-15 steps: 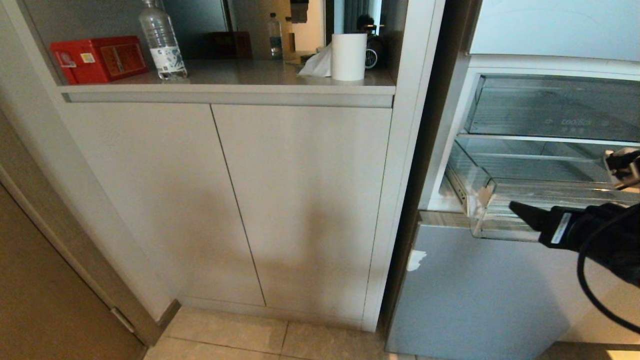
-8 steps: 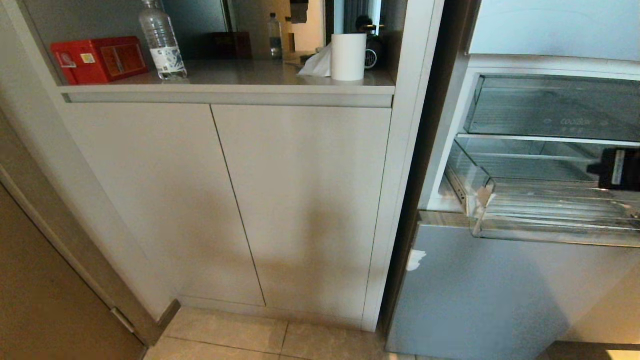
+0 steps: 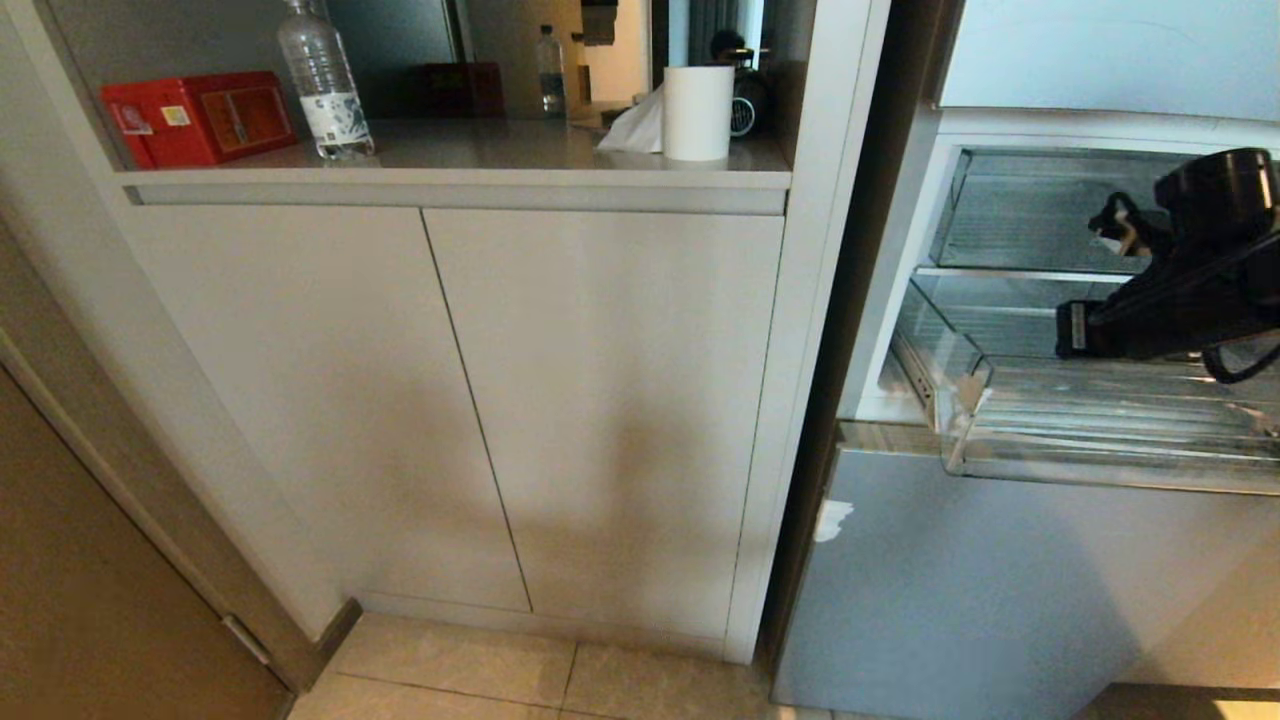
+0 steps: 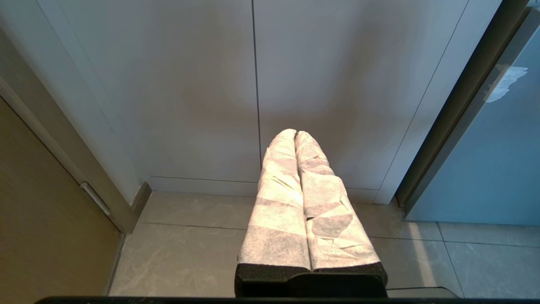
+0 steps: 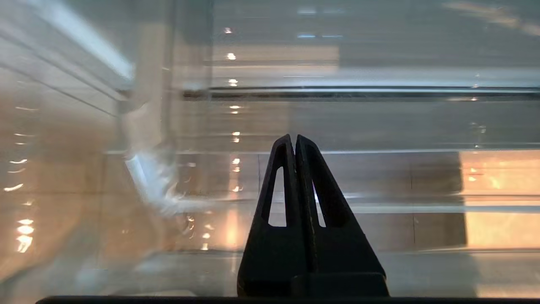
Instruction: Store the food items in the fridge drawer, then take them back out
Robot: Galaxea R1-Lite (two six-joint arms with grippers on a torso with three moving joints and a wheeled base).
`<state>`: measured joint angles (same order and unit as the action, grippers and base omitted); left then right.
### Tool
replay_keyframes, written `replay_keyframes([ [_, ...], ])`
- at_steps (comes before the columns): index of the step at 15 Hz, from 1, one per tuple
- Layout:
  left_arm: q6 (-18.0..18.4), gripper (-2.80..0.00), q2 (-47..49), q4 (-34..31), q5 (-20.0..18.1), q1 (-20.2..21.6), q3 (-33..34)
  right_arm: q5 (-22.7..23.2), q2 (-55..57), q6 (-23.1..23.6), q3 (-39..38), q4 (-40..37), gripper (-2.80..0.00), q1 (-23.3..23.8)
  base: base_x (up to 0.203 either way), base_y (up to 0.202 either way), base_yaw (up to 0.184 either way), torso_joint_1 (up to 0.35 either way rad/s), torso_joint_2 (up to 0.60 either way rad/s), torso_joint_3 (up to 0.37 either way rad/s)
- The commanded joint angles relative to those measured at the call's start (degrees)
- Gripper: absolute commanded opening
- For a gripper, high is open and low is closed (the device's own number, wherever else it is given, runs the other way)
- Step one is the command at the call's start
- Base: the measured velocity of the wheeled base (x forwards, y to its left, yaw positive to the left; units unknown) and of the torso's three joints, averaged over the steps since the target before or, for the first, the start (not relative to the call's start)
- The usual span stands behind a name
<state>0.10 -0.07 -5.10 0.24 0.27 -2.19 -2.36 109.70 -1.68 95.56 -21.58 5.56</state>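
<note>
Fingers of the right gripper (image 5: 295, 141) are pressed together, empty, pointing into the pulled-out shallow transparent plastic fridge drawer (image 3: 1100, 440); no fruit shows anywhere. Left gripper (image 4: 295, 135), closed, hangs parked, farther off.

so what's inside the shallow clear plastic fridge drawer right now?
Nothing visible in the shallow clear plastic fridge drawer: only its ribbed bare floor. No red or orange fruit shows. The right gripper, shut and empty, points in; the black arm and the frame edge hide its right end.
</note>
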Motion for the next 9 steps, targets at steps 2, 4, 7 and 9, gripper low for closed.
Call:
replay_keyframes([
  [2,0.0,-2.8,0.0,0.0,0.0,0.0,0.0,-0.1,4.0,-0.1,3.6,-5.7,-2.8,0.4,0.0,0.0,0.0,0.0,0.0,0.0],
  [4,0.0,-2.8,0.0,0.0,0.0,0.0,0.0,-0.1,1.6,-0.1,3.9,-8.5,-2.8,0.6,0.0,0.0,0.0,0.0,0.0,0.0],
  [7,0.0,-2.8,0.0,0.0,0.0,0.0,0.0,-0.1,-3.2,-0.5,4.0,-16.1,-2.8,1.0,0.0,0.0,0.0,0.0,0.0,0.0],
  [9,0.0,-2.8,0.0,0.0,0.0,0.0,0.0,0.0,-6.9,-0.6,3.9,-23.3,-2.8,2.8,0.0,0.0,0.0,0.0,0.0,0.0],
])
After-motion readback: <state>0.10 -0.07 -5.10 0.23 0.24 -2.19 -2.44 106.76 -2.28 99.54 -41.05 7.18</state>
